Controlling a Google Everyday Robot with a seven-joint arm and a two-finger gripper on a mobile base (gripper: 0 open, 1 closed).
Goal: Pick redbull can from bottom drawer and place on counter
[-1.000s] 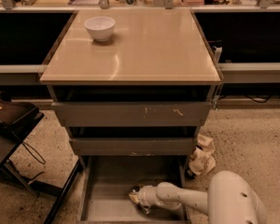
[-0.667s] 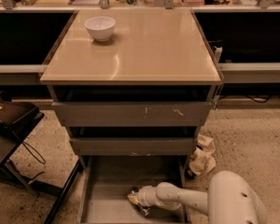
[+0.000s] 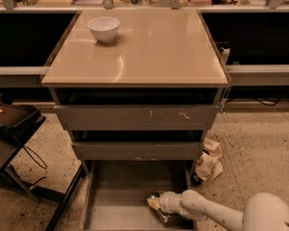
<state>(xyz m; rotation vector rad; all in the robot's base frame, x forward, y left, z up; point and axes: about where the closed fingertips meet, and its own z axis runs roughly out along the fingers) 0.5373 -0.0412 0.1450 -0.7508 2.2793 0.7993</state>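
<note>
Counter surface [image 3: 149,52] is waiting above; claw [image 3: 153,205] is reaching at redbull can [image 3: 161,216] in bottom drawer [image 3: 111,196], open/shut can't tell. Weak hold is risking drop on lift.

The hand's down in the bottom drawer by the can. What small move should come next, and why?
Probably settle the hand firmly onto the redbull can before any lift. The hand is low in the bottom drawer, right at the can, and the can is not yet on the counter.
</note>
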